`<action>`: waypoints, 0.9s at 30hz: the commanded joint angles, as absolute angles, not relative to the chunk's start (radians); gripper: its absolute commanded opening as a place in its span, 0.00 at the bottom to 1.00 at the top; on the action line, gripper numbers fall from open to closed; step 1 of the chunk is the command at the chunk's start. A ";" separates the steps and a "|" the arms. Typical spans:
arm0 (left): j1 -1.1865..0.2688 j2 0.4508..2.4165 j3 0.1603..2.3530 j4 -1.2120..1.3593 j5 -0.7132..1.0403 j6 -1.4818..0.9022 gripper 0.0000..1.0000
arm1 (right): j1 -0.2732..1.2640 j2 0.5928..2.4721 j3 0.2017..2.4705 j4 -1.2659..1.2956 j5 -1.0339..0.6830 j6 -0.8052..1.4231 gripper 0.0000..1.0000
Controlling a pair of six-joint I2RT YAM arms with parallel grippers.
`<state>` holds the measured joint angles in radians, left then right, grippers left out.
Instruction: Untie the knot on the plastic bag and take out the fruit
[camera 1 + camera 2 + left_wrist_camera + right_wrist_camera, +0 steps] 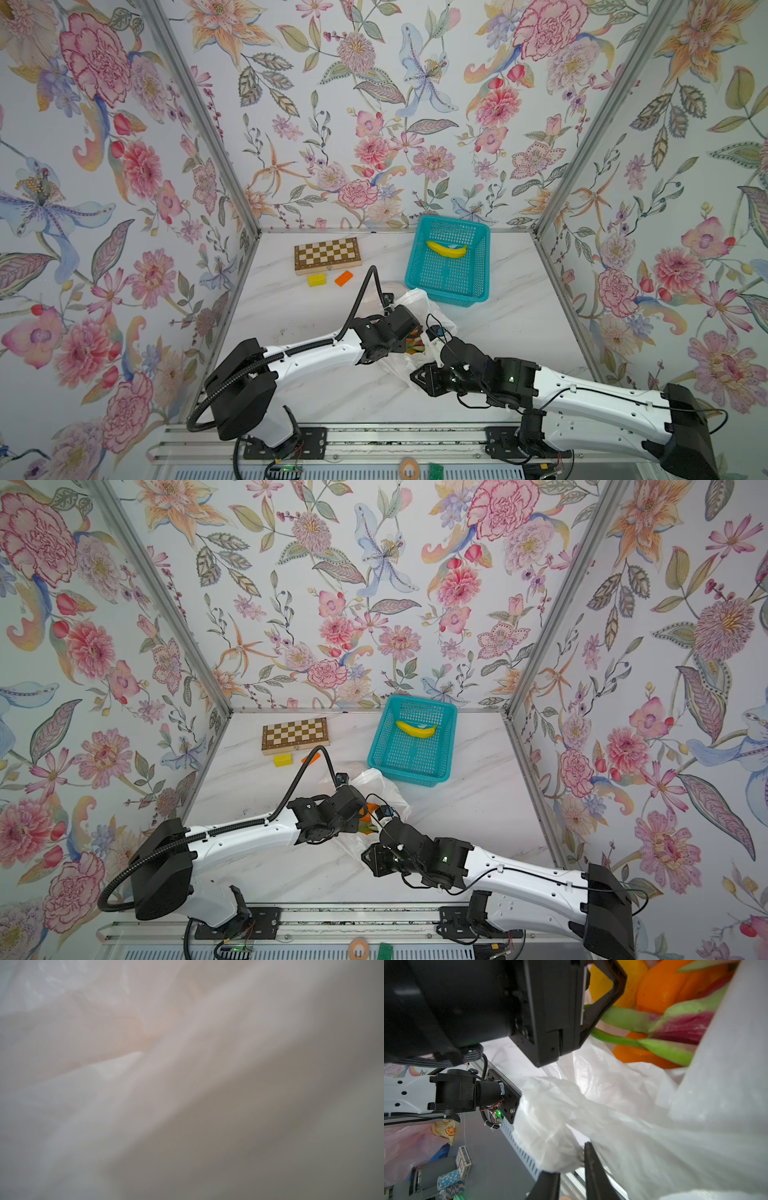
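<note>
**A:** Right wrist view: the bag (pixel 695 1126) gapes, with fruit (pixel 660 987) inside. And the left gripper (pixel 616 982)?

**B:** It reaches into the mouth. I cannot tell how its jaws stand.

**A:** And the right gripper (pixel 569 1159)?

**B:** Film is bunched at its tips, but whether it is gripped is unclear. In both top views the bag lies on the table (pixel 519 332), near the basket (pixel 453 295).

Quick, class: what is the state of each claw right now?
Left claw: at the fruit in the plastic bag; open or closed cannot be told.
Right claw: slightly open at a fold of the plastic bag.
</note>
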<state>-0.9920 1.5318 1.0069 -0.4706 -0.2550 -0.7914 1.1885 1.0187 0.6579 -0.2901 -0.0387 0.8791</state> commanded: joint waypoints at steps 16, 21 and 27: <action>-0.891 1.647 1.066 -0.455 -0.279 -0.754 0.83 | 1.197 0.980 0.676 -0.324 0.035 0.865 0.46; -0.874 1.697 1.086 -0.477 -0.266 -0.758 0.85 | 1.196 0.978 0.695 -0.341 0.055 0.867 0.58; -0.865 1.731 1.075 -0.455 -0.257 -0.755 0.77 | 1.192 0.917 0.738 -0.379 0.136 0.888 0.78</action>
<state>-0.8810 1.6989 1.0622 -0.4477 -0.2653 -0.7715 1.1915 0.9600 0.6880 -0.3447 0.0662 0.8803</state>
